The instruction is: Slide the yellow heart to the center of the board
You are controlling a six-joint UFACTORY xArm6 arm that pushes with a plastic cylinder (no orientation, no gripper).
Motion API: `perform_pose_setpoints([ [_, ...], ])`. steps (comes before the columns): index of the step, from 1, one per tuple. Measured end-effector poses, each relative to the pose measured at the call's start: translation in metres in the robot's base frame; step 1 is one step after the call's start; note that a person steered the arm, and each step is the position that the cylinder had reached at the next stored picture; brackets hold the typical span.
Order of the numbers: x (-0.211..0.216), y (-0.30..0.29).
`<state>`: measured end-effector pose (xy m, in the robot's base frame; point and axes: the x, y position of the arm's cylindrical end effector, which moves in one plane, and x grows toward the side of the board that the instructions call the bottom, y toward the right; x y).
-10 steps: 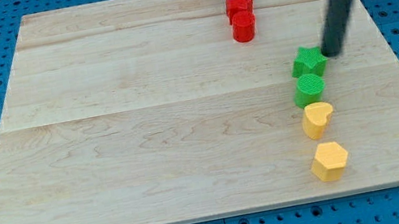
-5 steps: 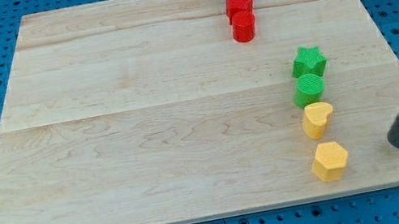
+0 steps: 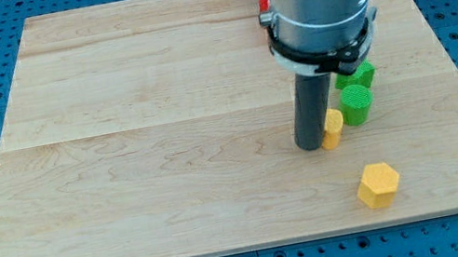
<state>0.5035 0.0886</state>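
- Yellow heart [image 3: 333,127] lies right of the surface's [image 3: 154,132] middle, partly hidden behind our rod, just below-left of the green cylinder [image 3: 356,103].
- Our tip [image 3: 310,145] sits against the heart's left side, as far as we can tell.
- We carry no gripper, so nothing opens or closes; we only push.
- Risk, in our judgement: from this side, a push sends the heart rightward into the green cylinder and green star [image 3: 361,74], away from centre.
- The yellow hexagon [image 3: 378,184] sits well clear below.
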Motion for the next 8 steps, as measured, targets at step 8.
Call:
perform_pose_setpoints([
  [8, -0.04, 0.027],
])
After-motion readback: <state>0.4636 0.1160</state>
